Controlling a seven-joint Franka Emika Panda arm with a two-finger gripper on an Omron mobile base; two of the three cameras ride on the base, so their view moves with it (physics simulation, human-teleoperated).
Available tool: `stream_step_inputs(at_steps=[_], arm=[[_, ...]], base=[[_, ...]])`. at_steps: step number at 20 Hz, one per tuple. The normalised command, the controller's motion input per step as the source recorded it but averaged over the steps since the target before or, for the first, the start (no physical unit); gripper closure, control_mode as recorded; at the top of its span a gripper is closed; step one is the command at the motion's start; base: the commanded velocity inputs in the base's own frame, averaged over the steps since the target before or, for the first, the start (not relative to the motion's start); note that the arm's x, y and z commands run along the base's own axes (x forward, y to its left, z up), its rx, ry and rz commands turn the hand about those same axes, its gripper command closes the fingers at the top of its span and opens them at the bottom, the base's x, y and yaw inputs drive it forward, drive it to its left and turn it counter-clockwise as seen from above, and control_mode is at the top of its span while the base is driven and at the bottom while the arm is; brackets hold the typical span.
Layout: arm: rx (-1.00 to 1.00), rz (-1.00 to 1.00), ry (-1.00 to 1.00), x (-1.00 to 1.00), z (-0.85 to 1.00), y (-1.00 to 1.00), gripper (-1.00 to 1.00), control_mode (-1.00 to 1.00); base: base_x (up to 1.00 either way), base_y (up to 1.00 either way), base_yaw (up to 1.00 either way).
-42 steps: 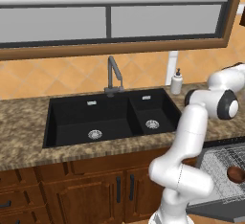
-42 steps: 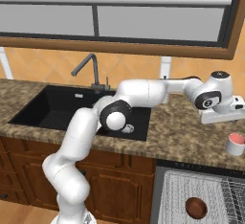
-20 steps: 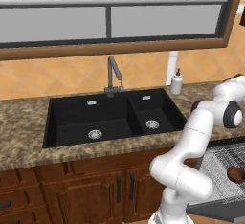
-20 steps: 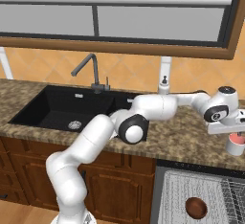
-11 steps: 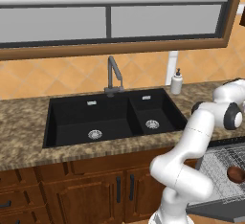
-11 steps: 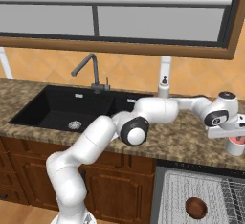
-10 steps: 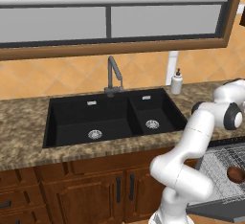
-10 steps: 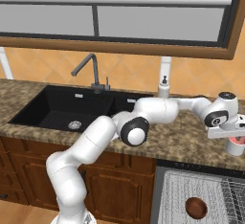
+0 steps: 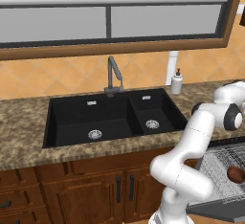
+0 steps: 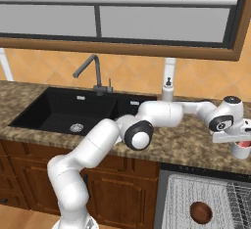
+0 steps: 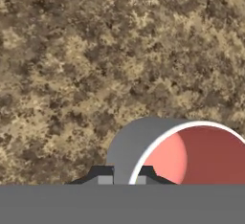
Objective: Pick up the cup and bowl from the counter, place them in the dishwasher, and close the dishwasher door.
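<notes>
You see a white cup (image 11: 143, 146) with a salmon-red inside, a glossy reddish-brown bowl (image 10: 201, 212), a speckled brown-and-tan table (image 10: 191, 142) and a black sink (image 9: 110, 117)

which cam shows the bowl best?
Right base view: the bowl sits whole and unblocked on the dishwasher rack. Left base view catches it at the right edge, smaller. The hand view looks at the cup on the counter.

White arm stretched far toward three o'clock, wrist bent down, claw (image 10: 241, 145) pointing downward with its jaws on either side of the cup's rim.
</notes>
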Motion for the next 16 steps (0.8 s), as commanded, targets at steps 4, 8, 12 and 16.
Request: stream_step_inputs(at_steps=[4, 8, 12, 16], arm=[[0.01, 0.00, 0.00, 0.00, -0.03, 0.05, 1.00, -1.00], [0.14, -0.05, 0.00, -0.66, 0.37, 0.39, 1.00, -1.00], [0.22, -0.15, -0.01, -1.00, 0.66, 0.28, 1.00, -1.00], [0.19, -0.22, -0.16, -1.00, 0.32, 0.69, 1.00, -1.00]], base=[[0.00, 0.00, 0.00], [0.00, 0.00, 0.00], [0.00, 0.00, 0.00], [0.00, 0.00, 0.00]])
